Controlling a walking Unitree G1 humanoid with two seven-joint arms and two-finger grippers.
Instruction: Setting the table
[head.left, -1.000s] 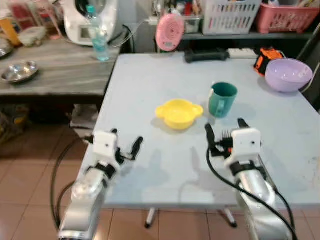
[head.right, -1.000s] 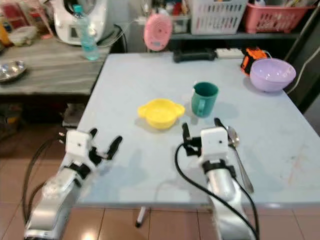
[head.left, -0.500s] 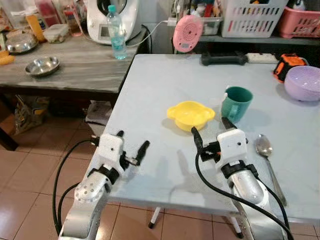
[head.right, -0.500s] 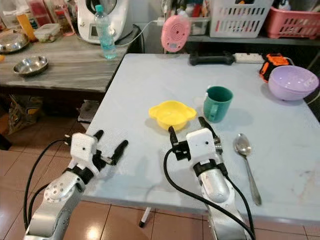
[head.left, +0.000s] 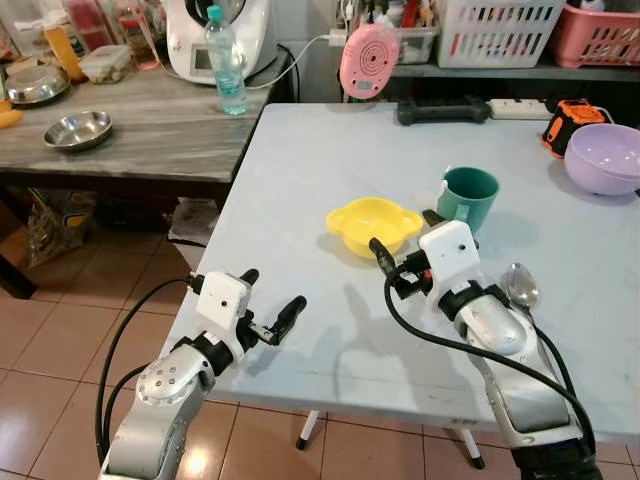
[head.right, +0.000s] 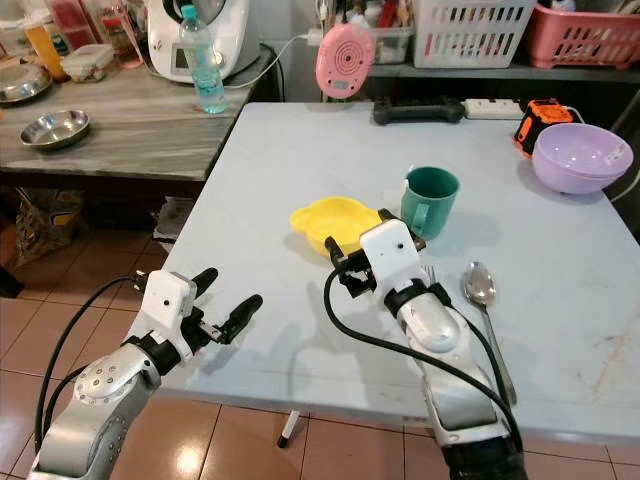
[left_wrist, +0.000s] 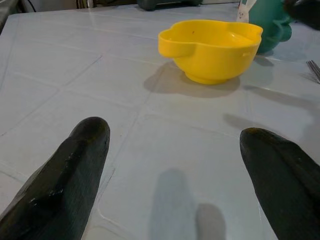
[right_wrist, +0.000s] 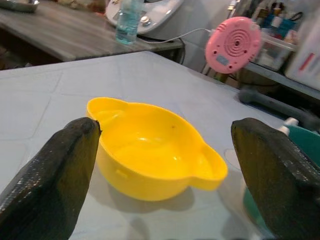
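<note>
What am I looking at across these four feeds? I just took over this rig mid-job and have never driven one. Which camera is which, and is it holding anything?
It is a humanoid robot with two silver arms, each ending in two long black fingers. The two wide pictures come from its head, looking down at a pale table. The two close pictures come from cameras on its wrists, looking out between the fingers.

On the table sit a yellow bowl, a green mug just beyond it, a spoon to the robot's right and a purple bowl at the far right.

The right gripper hovers at the yellow bowl, fingers spread on either side of it, not touching. The left gripper is open near the table's near edge. Neither holds anything.
</note>
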